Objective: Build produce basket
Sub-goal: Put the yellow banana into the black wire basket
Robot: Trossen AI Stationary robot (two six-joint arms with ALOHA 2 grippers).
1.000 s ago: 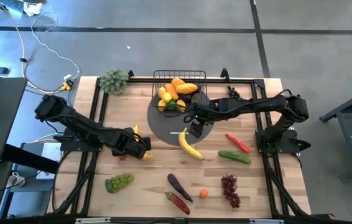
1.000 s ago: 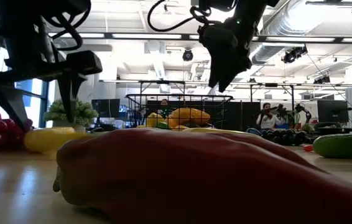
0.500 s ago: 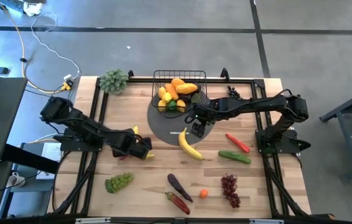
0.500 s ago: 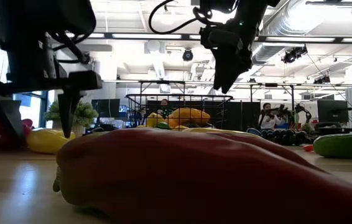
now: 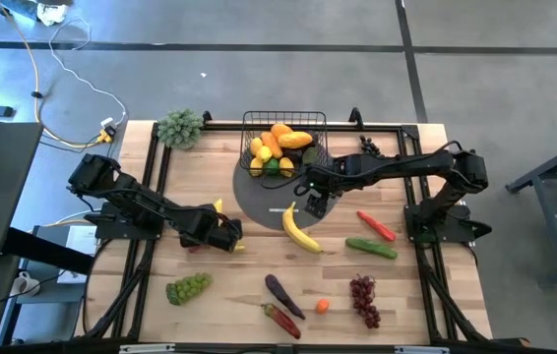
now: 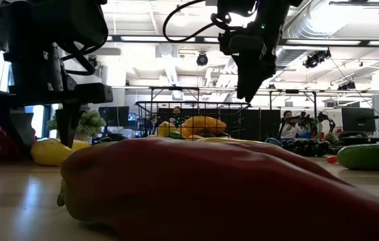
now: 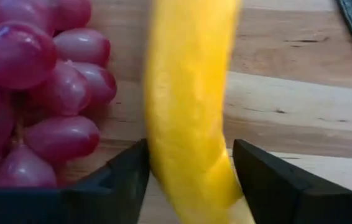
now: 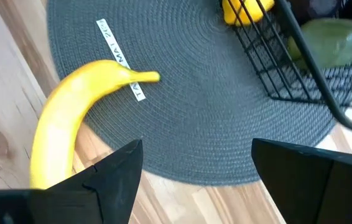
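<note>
Your left gripper straddles a banana, fingers not clamped. Your right gripper hangs open over the mat, to the right of its label.

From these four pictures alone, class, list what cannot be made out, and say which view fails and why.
1. Basket contents, high view: piled fruit hides whatever lies underneath.
2. Low view: a big red pepper close to the lens blocks most of the table behind it.
3. Left gripper, left wrist view: its jaws straddle a banana; whether they press it cannot be told.
4. Red grapes, left wrist view: cut off by the edge.
5. Orange item, high view: too small to identify.
</note>
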